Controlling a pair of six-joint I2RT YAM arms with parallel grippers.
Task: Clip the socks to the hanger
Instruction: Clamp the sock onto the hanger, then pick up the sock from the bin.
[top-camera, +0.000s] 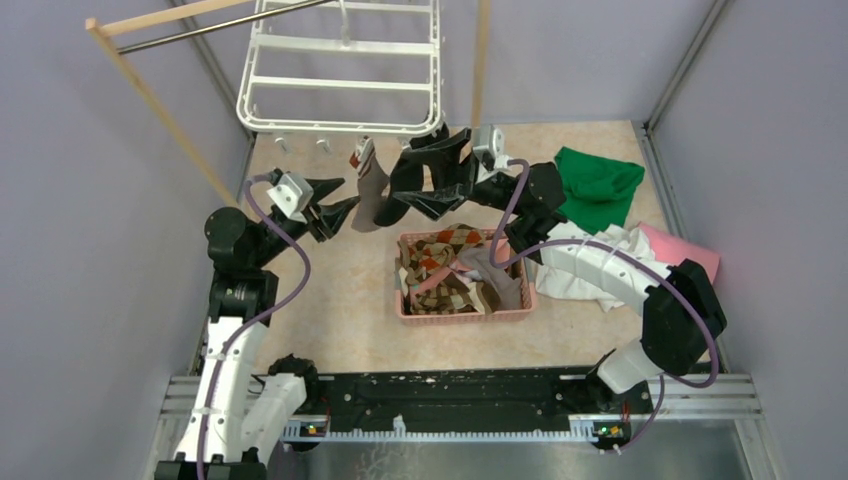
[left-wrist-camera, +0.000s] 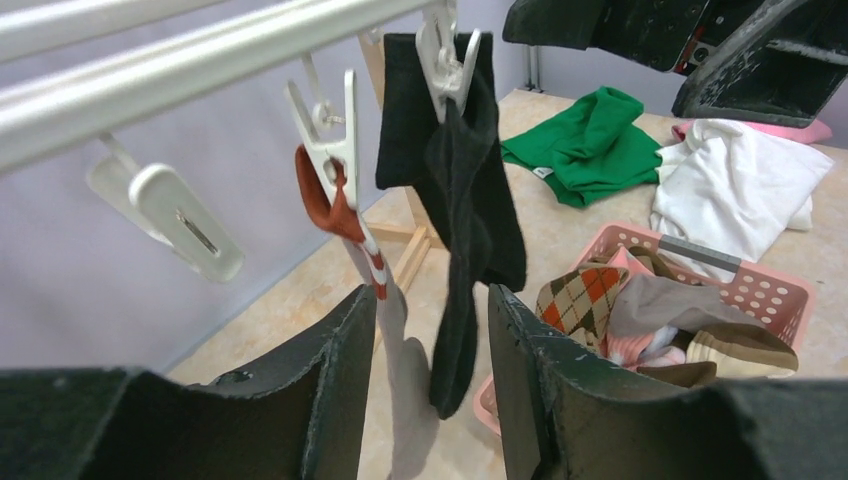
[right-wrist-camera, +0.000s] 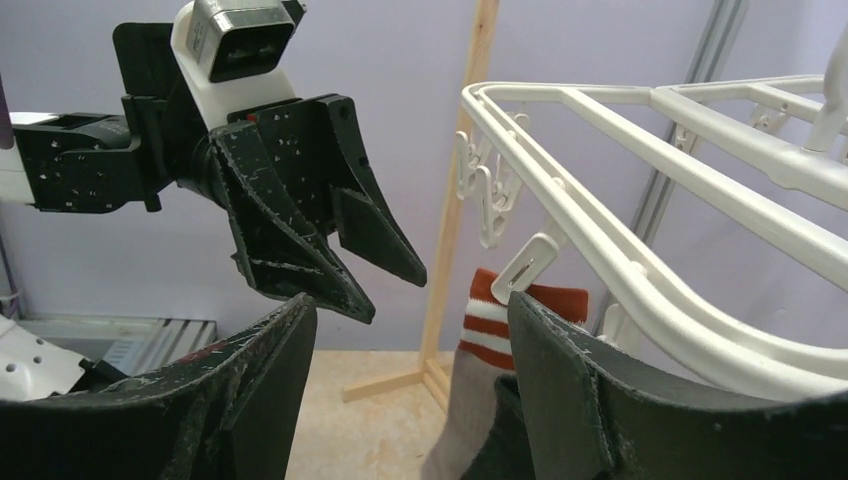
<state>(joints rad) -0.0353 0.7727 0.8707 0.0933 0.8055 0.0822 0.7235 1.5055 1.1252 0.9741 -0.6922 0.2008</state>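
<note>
Left tool (right-wrist-camera: 392, 297): its two fingers stand apart with nothing between them. It is raised in front of the hanging socks, just short of them.
Right tool (right-wrist-camera: 410, 330): jaws spread wide and gripping nothing. It is up under the hanger's near rail and faces the left tool.
Hanger (top-camera: 340, 127): a white plastic frame with crossbars, hanging above the far part of the bench (top-camera: 340, 290), with clips dangling from its near rail.
Grey sock (left-wrist-camera: 395, 330): it hangs from one clip by its orange-and-white striped cuff, with the toe pointing down.
Black sock (left-wrist-camera: 460, 200): it is pinched in the next clip along the same rail, just beside the grey one, and hangs straight down.
Spare clip (left-wrist-camera: 175, 215): it is on the same rail beside the grey sock and holds nothing.
Basket (top-camera: 465, 315): pink and perforated, standing on the bench below the hanger.
Socks in basket: a brown argyle sock (left-wrist-camera: 580, 295) lies on top, with grey and pinkish ones heaped against it.
Green cloth (top-camera: 598, 185): it is crumpled on the bench, to the right of the basket and further back.
White cloth (left-wrist-camera: 730, 170): it is bunched between the green cloth and the basket.
Pink cloth (top-camera: 680, 250): it lies flat at the white cloth's right edge.
Wooden rack (top-camera: 150, 95): it has pale posts, and the hanger is suspended from it.
</note>
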